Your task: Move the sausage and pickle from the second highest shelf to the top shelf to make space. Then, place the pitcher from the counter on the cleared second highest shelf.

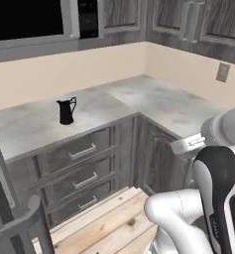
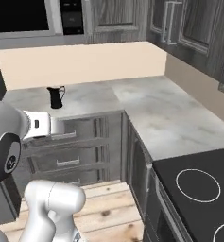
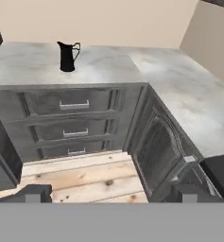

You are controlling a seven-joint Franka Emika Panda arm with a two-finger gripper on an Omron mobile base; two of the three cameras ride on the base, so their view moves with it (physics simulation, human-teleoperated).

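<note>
The black pitcher (image 1: pixel 66 111) (image 2: pixel 55 97) (image 3: pixel 67 56) stands upright on the light grey marbled counter (image 1: pixel 139 99) (image 2: pixel 151 108) (image 3: pixel 104 66), back from the front edge, above the drawers. My gripper (image 3: pixel 111 194) is open, its two dark fingertips (image 3: pixel 34 194) spread wide with nothing between them. It hangs over the wooden floor, well in front of the counter and apart from the pitcher, and looks toward the counter's inner corner. The white hand (image 1: pixel 188 144) (image 2: pixel 38 124) shows in both base views. The sausage, the pickle and both fridge shelves are out of view.
Dark wood-grain drawers (image 3: pixel 74 105) with silver bar handles sit under the pitcher. A corner cabinet door (image 3: pixel 156 142) faces the hand. A black cooktop (image 2: pixel 198 184) lies at the right. A dark grey panel (image 1: pixel 12 218) stands at the left. Wooden floor (image 3: pixel 80 175) lies open below.
</note>
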